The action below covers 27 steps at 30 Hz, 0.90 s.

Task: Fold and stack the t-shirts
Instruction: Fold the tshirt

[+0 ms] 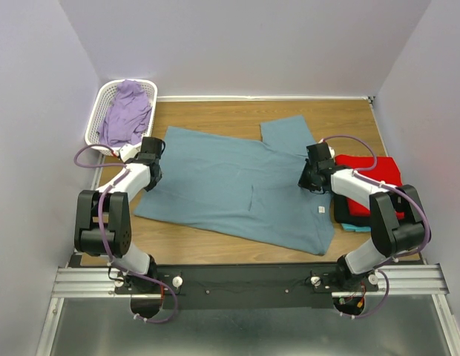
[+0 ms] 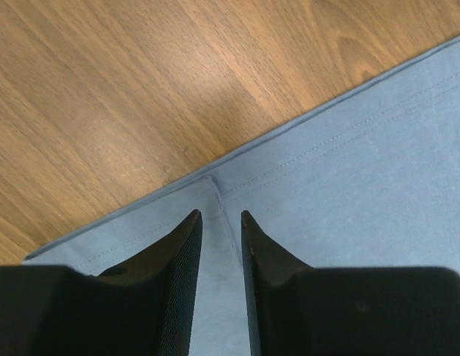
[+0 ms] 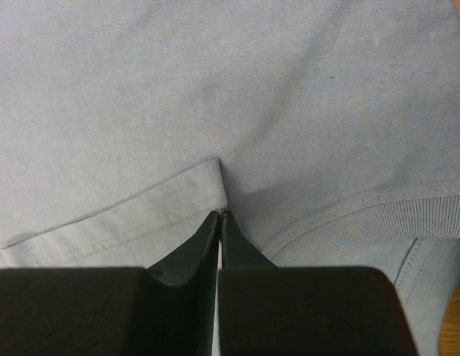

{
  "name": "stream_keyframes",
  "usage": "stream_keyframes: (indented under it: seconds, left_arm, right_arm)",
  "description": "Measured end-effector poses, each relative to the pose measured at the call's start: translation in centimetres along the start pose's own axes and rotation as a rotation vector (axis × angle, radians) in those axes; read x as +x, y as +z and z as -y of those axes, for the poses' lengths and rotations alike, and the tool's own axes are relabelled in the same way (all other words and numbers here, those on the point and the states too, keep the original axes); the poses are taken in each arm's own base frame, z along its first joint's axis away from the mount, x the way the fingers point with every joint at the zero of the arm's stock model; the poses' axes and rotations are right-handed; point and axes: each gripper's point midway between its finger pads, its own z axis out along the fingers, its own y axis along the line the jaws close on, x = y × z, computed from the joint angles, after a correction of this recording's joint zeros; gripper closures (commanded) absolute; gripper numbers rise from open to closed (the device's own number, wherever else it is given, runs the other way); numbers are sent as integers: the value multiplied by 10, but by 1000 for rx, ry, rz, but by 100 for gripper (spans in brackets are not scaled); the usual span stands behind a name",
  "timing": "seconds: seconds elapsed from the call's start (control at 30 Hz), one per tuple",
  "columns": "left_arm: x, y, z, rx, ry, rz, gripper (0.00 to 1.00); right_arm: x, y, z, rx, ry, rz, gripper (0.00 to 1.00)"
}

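The dusty blue-grey t-shirt (image 1: 237, 185) lies spread flat on the wooden table, its white neck label (image 1: 320, 211) near the right side. My left gripper (image 1: 150, 150) sits low over the shirt's left corner. In the left wrist view it (image 2: 219, 215) is open with a narrow gap, and the hem corner seam (image 2: 215, 182) lies just ahead of the tips. My right gripper (image 1: 313, 176) is at the shirt's right edge. In the right wrist view it (image 3: 219, 215) is shut on the cloth where the sleeve hem (image 3: 126, 222) ends, beside the ribbed collar (image 3: 393, 215). A folded red t-shirt (image 1: 371, 172) lies on a black one (image 1: 355, 227) at the right.
A white lattice basket (image 1: 96, 111) holding a purple cloth (image 1: 126, 115) stands at the back left corner. Walls close in the table on the left, back and right. Bare wood (image 1: 215, 111) shows behind the shirt and wood (image 1: 178, 241) in front of it.
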Motion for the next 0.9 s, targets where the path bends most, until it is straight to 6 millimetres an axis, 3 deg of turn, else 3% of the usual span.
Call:
stream_keyframes:
  seconds: [0.4, 0.53, 0.9]
  left_arm:
    - [19, 17, -9, -67, 13, -51, 65]
    - [17, 19, -5, -66, 12, -50, 68]
    - [11, 12, -3, -47, 5, -37, 85]
  right_arm:
    - [0, 0, 0, -2, 0, 1, 91]
    - [0, 0, 0, -2, 0, 2, 91]
    - [-6, -6, -5, -23, 3, 21, 92]
